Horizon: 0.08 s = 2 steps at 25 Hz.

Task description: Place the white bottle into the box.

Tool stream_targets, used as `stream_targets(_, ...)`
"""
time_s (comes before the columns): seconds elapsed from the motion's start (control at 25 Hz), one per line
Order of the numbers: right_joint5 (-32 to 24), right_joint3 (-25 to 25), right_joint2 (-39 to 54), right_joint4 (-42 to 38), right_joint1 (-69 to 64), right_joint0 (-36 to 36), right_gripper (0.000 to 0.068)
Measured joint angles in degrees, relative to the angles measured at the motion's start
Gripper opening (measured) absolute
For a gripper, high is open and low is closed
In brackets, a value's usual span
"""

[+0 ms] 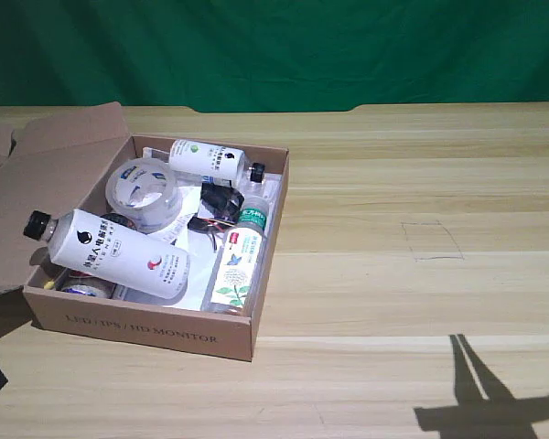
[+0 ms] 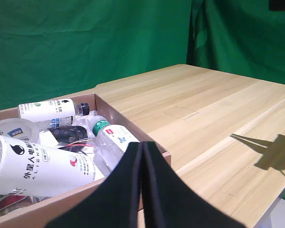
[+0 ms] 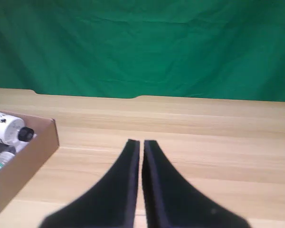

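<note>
Exterior view: the white bottle [image 1: 110,254] is seen lying tilted inside the box [image 1: 146,326], cap toward 10 o'clock, resting on other contents. The right tool [image 3: 142,142] is held together, empty, above the table [image 3: 204,137].

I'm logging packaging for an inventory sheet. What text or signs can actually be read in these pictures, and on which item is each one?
"LED / IPS / HD MONITOR", faint, on the front of the box.
Dark Chinese lettering and a small red mark on the white bottle; its small Latin line partly reads "ALIEN".
Round green logo on the smaller white bottle; its text is too small.
Flower label on the clear bottle; its text is too small.
</note>
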Motion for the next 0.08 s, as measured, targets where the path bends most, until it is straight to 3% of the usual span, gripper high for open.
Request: stream_targets(0.08, 0.0, -2.5, 4.2, 2.1, -5.0, -4.6, 0.0003)
